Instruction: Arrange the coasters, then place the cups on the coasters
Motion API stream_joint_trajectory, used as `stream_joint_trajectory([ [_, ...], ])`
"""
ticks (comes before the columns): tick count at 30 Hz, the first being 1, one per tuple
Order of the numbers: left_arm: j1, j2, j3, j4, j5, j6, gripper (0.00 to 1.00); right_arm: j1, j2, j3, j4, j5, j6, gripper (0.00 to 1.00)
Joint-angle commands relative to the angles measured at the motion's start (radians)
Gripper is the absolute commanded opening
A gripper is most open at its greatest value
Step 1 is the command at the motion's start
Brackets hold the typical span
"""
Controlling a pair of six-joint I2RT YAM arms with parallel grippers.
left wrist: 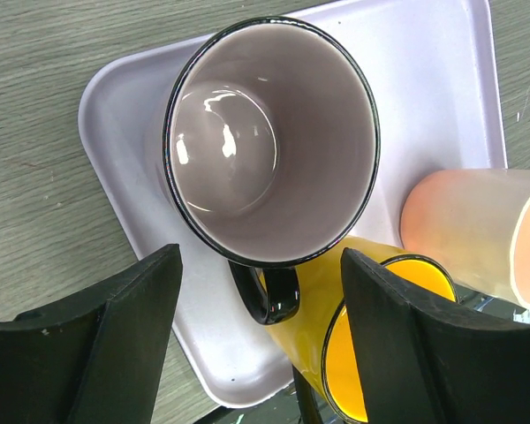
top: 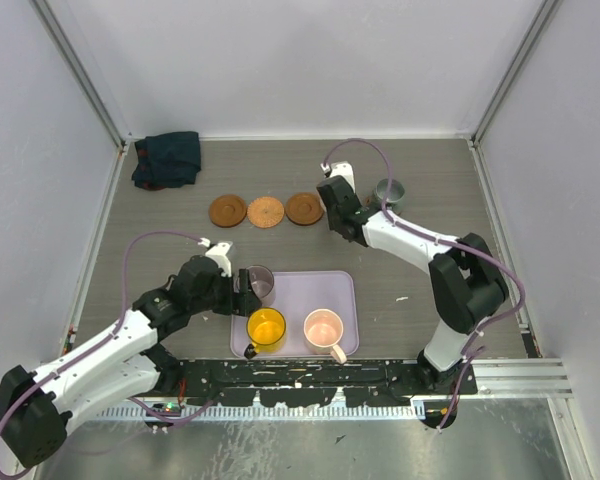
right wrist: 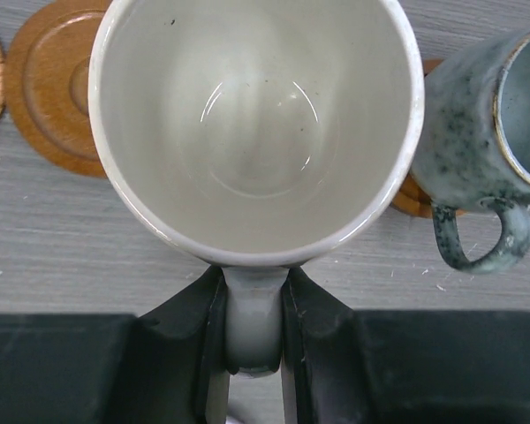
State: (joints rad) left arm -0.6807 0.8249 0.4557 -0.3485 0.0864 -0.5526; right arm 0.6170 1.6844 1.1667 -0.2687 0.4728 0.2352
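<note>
— Right gripper (right wrist: 252, 291): clenched or slack?
— Clenched on the handle of the cream cup (right wrist: 256, 124), pads (right wrist: 194, 327) tight against both sides of it.
— Place of that cup?
— Upright, mouth up, between a brown coaster (right wrist: 53, 97) and the grey-green cup (right wrist: 477, 124). Resting or lifted: impossible to tell.
— Under the grey-green cup?
— A second coaster (right wrist: 412, 201), seen only by its edge.
— Left gripper (left wrist: 261, 283)?
— Spread wide, grasping nothing. Fingers (left wrist: 124, 344) on either side of the purple cup (left wrist: 274, 132), level with its black handle, apart from it on both sides.
— Place of the purple cup?
— Upright on a corner of the lavender tray (left wrist: 442, 79), with the yellow cup (left wrist: 371, 380) and the pink cup (left wrist: 468, 230) just beside it on the same tray.
— Elsewhere, from above?
— Row of three coasters (top: 266, 211) beyond the tray; dark cloth (top: 167, 158) in the far left corner.
</note>
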Motion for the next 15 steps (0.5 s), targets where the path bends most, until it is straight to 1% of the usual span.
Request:
stream_joint_trajectory([
  [1,-0.005,-0.024,0.004,0.039,-0.003,0.019,0.74,-0.041,0.018,0.076,0.155,0.006,-0.035,0.01],
  [15,-0.004,-0.012,-0.002,0.043,-0.002,0.016,0.76,-0.095,0.092,0.056,0.23,-0.028,-0.031,0.01],
])
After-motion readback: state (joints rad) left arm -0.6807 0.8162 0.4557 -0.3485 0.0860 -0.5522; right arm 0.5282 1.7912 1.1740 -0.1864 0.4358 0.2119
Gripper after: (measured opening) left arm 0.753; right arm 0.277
